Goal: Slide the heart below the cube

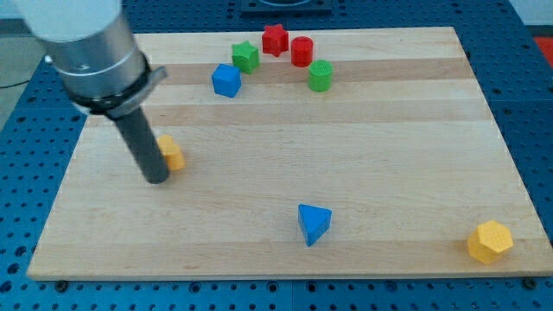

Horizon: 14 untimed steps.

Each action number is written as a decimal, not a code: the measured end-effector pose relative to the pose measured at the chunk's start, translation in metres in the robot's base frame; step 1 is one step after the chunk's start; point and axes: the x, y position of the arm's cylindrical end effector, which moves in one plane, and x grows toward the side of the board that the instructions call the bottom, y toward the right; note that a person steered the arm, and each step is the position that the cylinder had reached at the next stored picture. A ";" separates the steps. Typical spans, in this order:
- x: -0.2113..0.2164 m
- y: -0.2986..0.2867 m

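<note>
A blue cube (226, 79) sits in the upper middle-left of the wooden board (363, 164). A small yellow block (172, 153) lies at the view's left, below and left of the cube; the rod hides its left part, so its shape is unclear. My tip (157, 180) rests on the board just left of and slightly below this yellow block, touching or nearly touching it. The dark rod rises up-left from the tip to the grey arm body at the view's top left.
A green star (245, 56), a red star (275, 39), a red cylinder (301, 51) and a green cylinder (320, 75) cluster right of the cube. A blue wedge-like block (314, 223) lies at bottom centre. A yellow hexagonal block (490, 241) sits at bottom right.
</note>
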 end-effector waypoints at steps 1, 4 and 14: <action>-0.009 0.022; -0.003 -0.034; -0.077 0.050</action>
